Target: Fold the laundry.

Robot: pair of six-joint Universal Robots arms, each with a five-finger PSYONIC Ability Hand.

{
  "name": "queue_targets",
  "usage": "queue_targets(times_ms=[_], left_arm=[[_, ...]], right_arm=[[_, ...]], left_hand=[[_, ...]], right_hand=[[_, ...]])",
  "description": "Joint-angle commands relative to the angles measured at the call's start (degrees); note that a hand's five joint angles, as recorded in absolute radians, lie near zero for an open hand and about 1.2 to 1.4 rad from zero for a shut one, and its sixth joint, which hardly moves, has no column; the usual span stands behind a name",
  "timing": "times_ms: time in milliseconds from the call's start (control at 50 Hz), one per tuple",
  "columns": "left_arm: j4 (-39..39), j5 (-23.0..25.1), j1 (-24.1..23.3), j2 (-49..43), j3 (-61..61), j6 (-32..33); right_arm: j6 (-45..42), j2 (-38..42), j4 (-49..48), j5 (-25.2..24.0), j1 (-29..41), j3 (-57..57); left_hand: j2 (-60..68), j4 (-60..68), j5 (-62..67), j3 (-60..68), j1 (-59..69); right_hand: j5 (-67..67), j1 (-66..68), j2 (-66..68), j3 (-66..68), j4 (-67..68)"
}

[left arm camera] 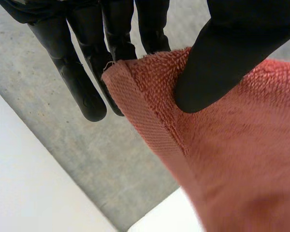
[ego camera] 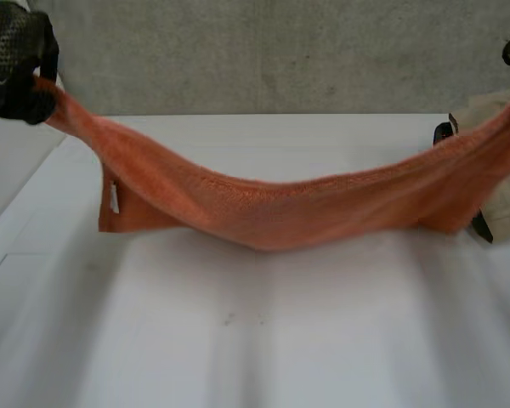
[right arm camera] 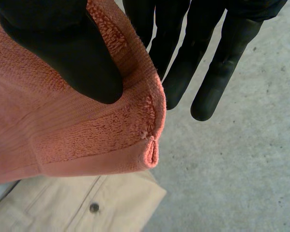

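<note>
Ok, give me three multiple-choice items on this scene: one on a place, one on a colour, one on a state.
1. The beige garment lies: A at the table's right; B at its left; C mid-table.
2. The towel is: A blue; B orange; C white.
3. The left hand is: A open; B shut, empty; C pinching a towel corner.
Answers: A, it shows beneath the towel corner that the right hand holds; B, orange in every view; C, it clamps the corner in its wrist view.
</note>
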Motion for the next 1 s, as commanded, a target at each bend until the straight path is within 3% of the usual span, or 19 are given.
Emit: queue_targets(times_ms=[20, 220, 340, 460, 580, 740, 840, 1000], left_arm=[[-2.6, 0.0, -0.1, -3.6, -5.2, 9.7], [4.9, -0.3, 0.3, -24.4, -1.3, 10.6], [13.6, -0.3, 0.5, -36.8, 14.6, 11.2], [25.5, -0.3, 0.6, -42.3, 37.9, 10.8], [36.2, -0.7, 0.4, -43.0, 48.3, 10.4], [38.3, -1.4, 1.4, -42.5, 43.8, 5.0], [38.3, -1.2, 3.6, -40.5, 29.8, 1.5], [42.8, -0.6, 3.4, -40.1, 11.8, 1.2]], right_arm=[[-4.8, 3.6, 6.6, -1.9, -1.4, 1.8], [-5.2, 19.8, -0.3, -0.8, -0.7, 2.0], [-5.6, 27.6, -10.8, 2.8, -0.1, -3.9], [-5.4, 31.4, -33.8, 3.4, 0.7, -16.6], [-4.6, 29.6, -59.1, 3.1, 2.3, -18.5], [-1.7, 29.3, -58.4, 3.0, 2.8, -15.0], [1.6, 29.2, -55.7, 0.9, 2.8, -9.0], [5.8, 32.8, -51.7, -2.7, 2.4, -0.2]], left_hand=[[11.4, 11.4, 14.1, 11.7, 13.6], [11.4, 11.4, 14.1, 11.7, 13.6], [11.4, 11.4, 14.1, 11.7, 13.6], [11.4, 11.4, 14.1, 11.7, 13.6], [11.4, 11.4, 14.1, 11.7, 13.6], [11.4, 11.4, 14.1, 11.7, 13.6], [11.4, 11.4, 14.1, 11.7, 13.6], [11.4, 11.4, 14.1, 11.7, 13.6]], right_hand=[[12.8, 15.2, 11.7, 11.4, 11.2], [12.8, 15.2, 11.7, 11.4, 11.2], [12.8, 15.2, 11.7, 11.4, 11.2], [12.8, 15.2, 11.7, 11.4, 11.2], [12.8, 15.2, 11.7, 11.4, 11.2], [12.8, 15.2, 11.7, 11.4, 11.2], [12.8, 15.2, 11.7, 11.4, 11.2], [12.8, 15.2, 11.7, 11.4, 11.2]])
